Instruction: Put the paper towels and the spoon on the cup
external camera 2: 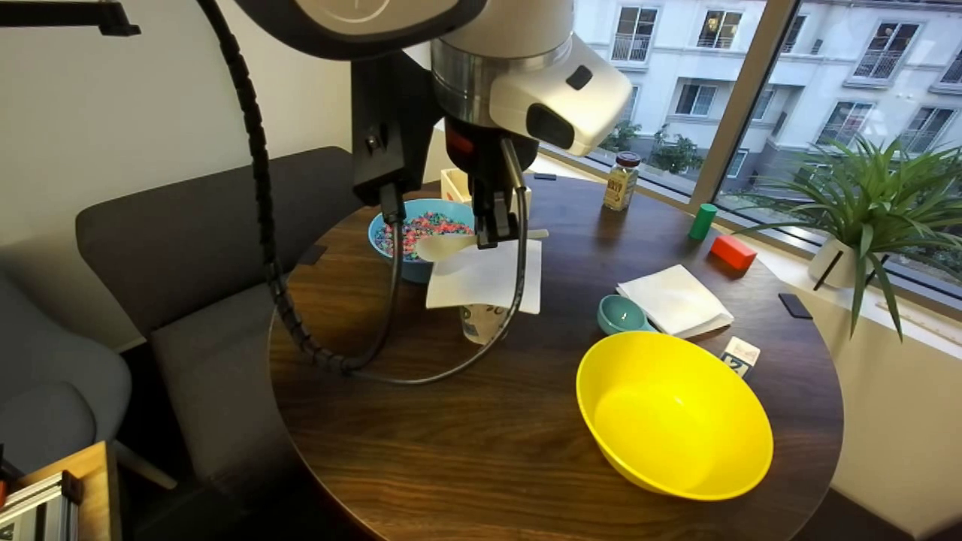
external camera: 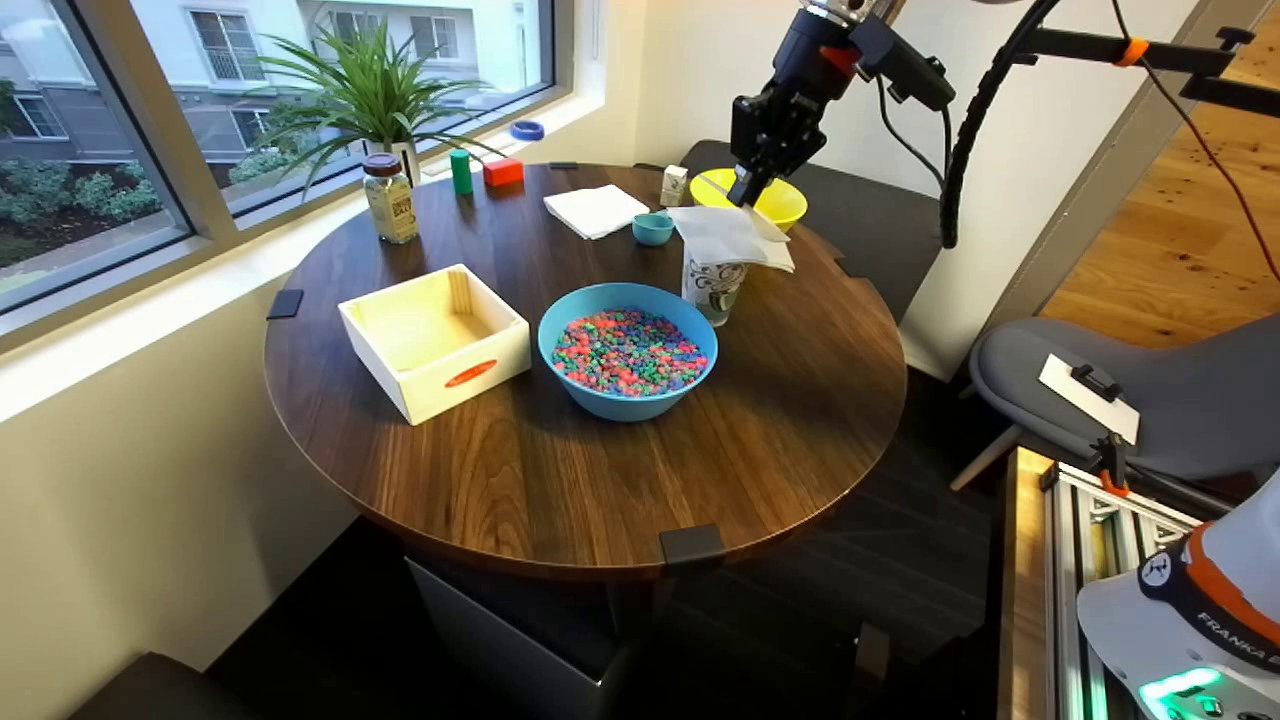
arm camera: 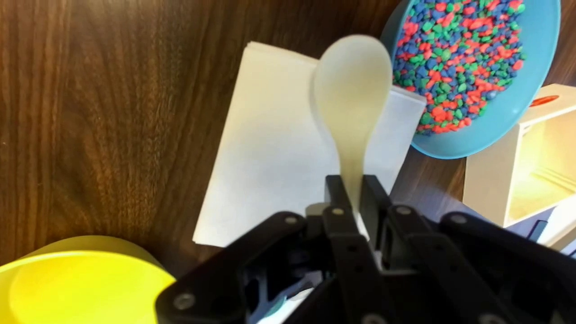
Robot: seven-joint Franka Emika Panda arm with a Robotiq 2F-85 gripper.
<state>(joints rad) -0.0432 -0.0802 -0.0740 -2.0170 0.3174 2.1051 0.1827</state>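
The whitish patterned cup (external camera: 712,292) stands upright on the round table; it also shows in an exterior view (external camera 2: 481,324). Flat white paper towels (external camera: 718,238) lie across its top and overhang the rim, also seen in an exterior view (external camera 2: 488,279). In the wrist view the towels (arm camera: 270,139) hide the cup. My gripper (arm camera: 352,191) is shut on the handle of the cream-white spoon (arm camera: 353,85). The gripper (external camera 2: 493,239) holds the spoon (external camera 2: 443,246) roughly level above the towels. Whether the spoon touches them I cannot tell.
The blue bowl (external camera: 628,298) of coloured bits stands close beside the cup, with a wooden box (external camera: 470,345) beyond it. The yellow bowl (external camera 2: 676,421), small teal bowl (external camera 2: 622,314), a folded white stack (external camera 2: 676,300) and a lettered block (external camera 2: 740,357) are also on the table.
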